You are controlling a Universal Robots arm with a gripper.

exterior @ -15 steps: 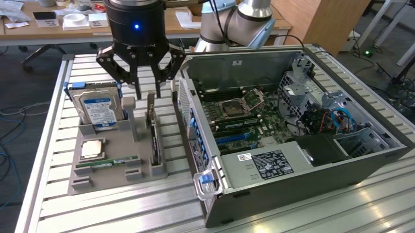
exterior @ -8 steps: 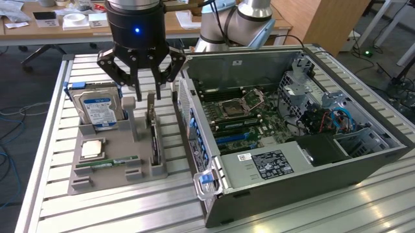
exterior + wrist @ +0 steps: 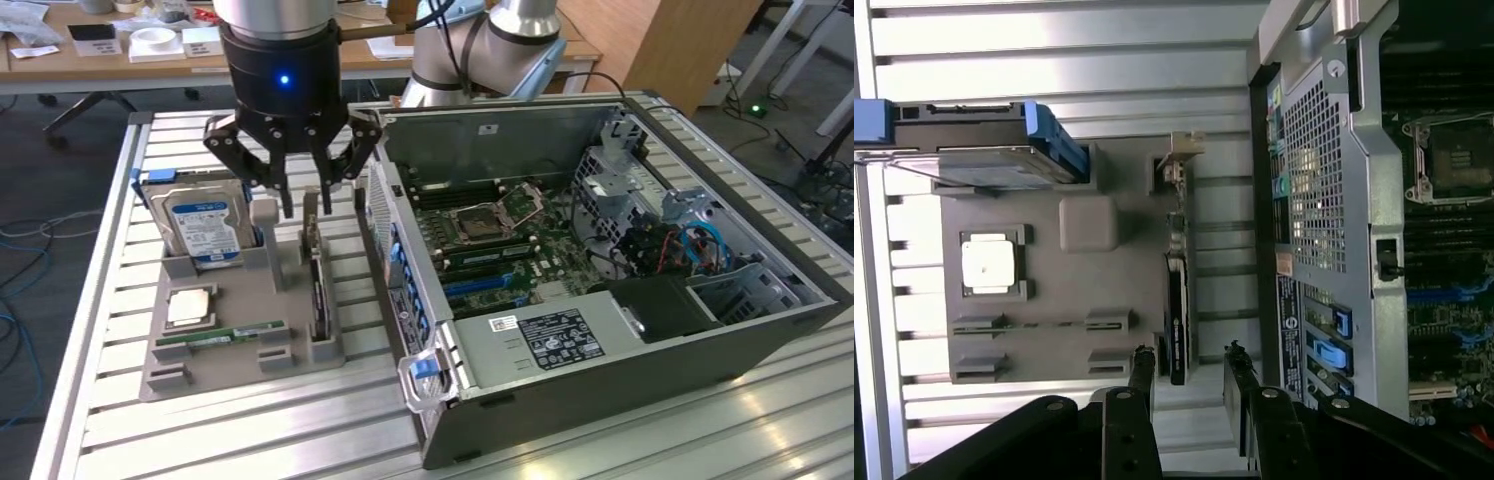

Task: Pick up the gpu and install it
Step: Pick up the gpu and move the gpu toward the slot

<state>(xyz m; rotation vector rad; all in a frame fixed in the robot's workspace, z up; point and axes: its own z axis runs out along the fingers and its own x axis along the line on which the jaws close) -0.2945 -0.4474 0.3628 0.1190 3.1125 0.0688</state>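
Table (image 3: 107, 330) is ribbed bare aluminium with a brushed, dull sheen; holder tray (image 3: 234, 375) is smooth matt grey plastic, hard drive (image 3: 200, 222) is silver metal with a glossy blue-white label, and processor chip (image 3: 191, 306) has a satin metal lid. The gpu (image 3: 318, 290) looks like dark matt board seen edge-on, memory stick (image 3: 220, 335) is green circuit board, and gripper (image 3: 299, 198) has matt black links under a smooth glossy black housing. Computer case (image 3: 574, 390) is matt grey painted sheet metal with a bare silvery perforated panel (image 3: 1314, 190), shiny blue plastic latches (image 3: 424, 367) and a green motherboard (image 3: 494, 250); cabinet (image 3: 667, 40) behind is pale smooth wood.
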